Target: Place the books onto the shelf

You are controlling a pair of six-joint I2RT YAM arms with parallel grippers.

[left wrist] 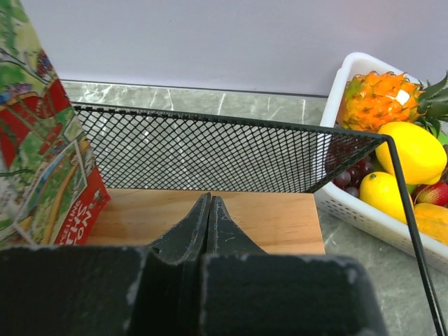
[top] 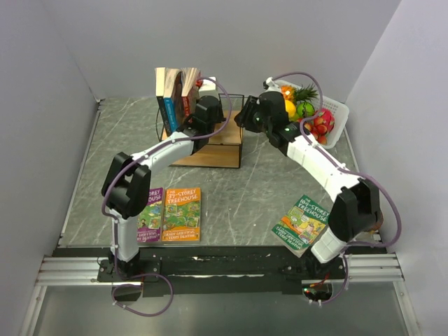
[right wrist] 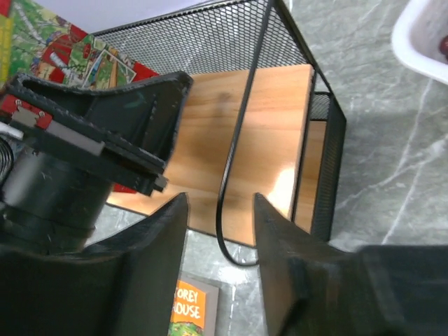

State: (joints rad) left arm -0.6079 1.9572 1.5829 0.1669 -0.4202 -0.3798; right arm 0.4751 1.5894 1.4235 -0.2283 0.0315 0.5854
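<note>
Left wrist view: the left claw (left wrist: 208,204) is clenched on nothing over the shelf (left wrist: 280,217), whose top board is bare on the right half. The right claw (right wrist: 218,203) hangs released above the shelf's right end. Upright books (top: 176,91) stand at the left end, tops fanned. On the worktop (top: 252,189) a purple book (top: 150,210), partly hidden by the left arm, and an orange book (top: 182,213) lie flat, long axes near-to-far. A green book (top: 301,220) lies skewed, one corner under the right arm.
</note>
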